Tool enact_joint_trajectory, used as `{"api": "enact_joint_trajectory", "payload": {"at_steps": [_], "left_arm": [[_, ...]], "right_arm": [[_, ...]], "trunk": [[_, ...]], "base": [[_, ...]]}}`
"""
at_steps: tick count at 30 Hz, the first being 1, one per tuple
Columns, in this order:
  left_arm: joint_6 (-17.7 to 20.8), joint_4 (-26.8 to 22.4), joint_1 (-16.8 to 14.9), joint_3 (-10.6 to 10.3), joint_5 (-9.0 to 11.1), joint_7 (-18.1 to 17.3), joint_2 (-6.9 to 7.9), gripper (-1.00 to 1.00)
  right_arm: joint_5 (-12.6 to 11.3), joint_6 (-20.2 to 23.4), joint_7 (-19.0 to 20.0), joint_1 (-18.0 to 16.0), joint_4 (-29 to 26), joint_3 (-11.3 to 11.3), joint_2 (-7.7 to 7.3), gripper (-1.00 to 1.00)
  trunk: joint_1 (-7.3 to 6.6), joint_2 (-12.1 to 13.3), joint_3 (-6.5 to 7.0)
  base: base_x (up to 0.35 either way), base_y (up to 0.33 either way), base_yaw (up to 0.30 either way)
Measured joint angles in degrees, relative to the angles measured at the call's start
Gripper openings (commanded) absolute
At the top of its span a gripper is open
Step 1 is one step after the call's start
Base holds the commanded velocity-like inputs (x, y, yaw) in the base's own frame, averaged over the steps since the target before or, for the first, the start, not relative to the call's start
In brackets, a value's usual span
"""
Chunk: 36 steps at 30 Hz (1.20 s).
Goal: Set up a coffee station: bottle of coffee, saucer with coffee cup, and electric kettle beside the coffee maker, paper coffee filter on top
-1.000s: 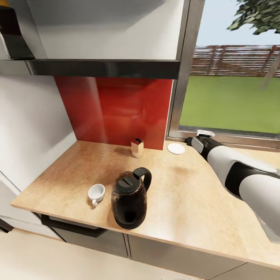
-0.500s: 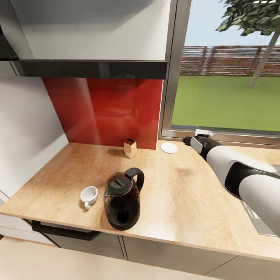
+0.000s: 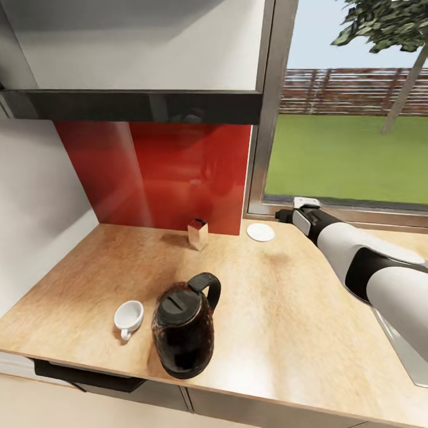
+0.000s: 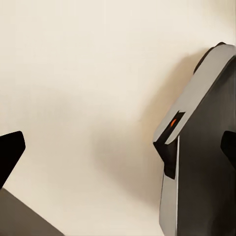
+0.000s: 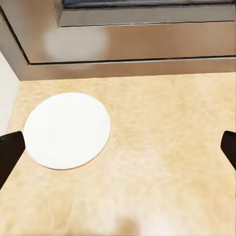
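Note:
The white saucer (image 3: 260,232) lies flat at the back of the wood-grain kitchen countertop (image 3: 285,309), by the window frame. My right gripper (image 3: 286,215) hovers just to its right, open and empty; in the right wrist view the saucer (image 5: 67,130) sits between the wide-apart fingertips, nearer one of them. Near the counter's front edge the glass electric kettle (image 3: 183,334) stands upright, and the small white coffee cup (image 3: 129,315) rests just left of it. The black kitchen shelf (image 3: 137,106) hangs above. My left gripper (image 4: 118,150) is open over a pale floor. The coffee maker and the bottle of coffee are out of view.
A small metallic box (image 3: 197,233) stands against the red backsplash (image 3: 166,172). A window (image 3: 351,142) fills the back right. A grey sink edge (image 3: 401,351) shows at the far right. A grey part of my own body (image 4: 196,157) is in the left wrist view.
The head camera has moved, so the whole picture has shifted and the counter items sit lower and further left. My right gripper stays beside the saucer. Nothing was grasped or released.

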Motion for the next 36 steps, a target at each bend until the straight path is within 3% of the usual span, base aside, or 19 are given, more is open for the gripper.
{"api": "enact_joint_trajectory", "payload": {"at_steps": [3, 7, 10, 13, 16, 25, 36], "left_arm": [[-0.1, 0.0, 0.0, 0.0, 0.0, 0.0, -0.08, 1.0], [-0.2, 0.0, 0.0, 0.0, 0.0, 0.0, -0.3, 1.0], [-0.2, 0.0, 0.0, 0.0, 0.0, 0.0, -0.47, 1.0], [-0.3, 0.0, 0.0, 0.0, 0.0, 0.0, -0.54, 1.0], [-0.4, 0.0, 0.0, 0.0, 0.0, 0.0, -0.58, 1.0], [-0.6, 0.0, 0.0, 0.1, 0.1, 0.0, -0.66, 1.0], [-0.5, 0.0, 0.0, 0.1, 0.2, 0.0, -0.66, 1.0]], "right_arm": [[0.9, 0.1, 3.5, 0.0, 0.0, 0.3, -0.59, 1.0], [8.1, 0.2, 9.9, 0.0, 0.2, 2.4, -0.65, 1.0], [11.0, 0.2, 11.6, 0.0, 0.2, 2.9, -0.29, 1.0], [12.2, 0.3, 12.2, 0.0, 0.2, 3.1, -0.04, 1.0], [12.5, 0.5, 12.1, 0.0, 0.2, 3.2, 0.25, 1.0], [12.0, 1.5, 7.2, 0.0, 0.2, 2.7, 3.57, 1.0], [8.9, 2.3, 7.4, 0.0, 0.2, 2.5, 3.44, 1.0]], "trunk": [[0.0, 0.0, -0.25], [0.0, 0.0, -0.38], [0.0, 0.0, -0.41], [0.0, 0.0, -0.42], [0.0, 0.0, -0.43], [-0.02, 0.0, -0.43], [-0.01, 0.0, -0.43]], "base": [[0.009, 0.0, 0.013], [0.002, 0.0, 0.01], [0.001, 0.0, 0.003], [0.0, 0.0, 0.001], [0.0, 0.0, 0.0], [0.07, 0.008, 0.0], [0.23, 0.011, 0.0]]}}
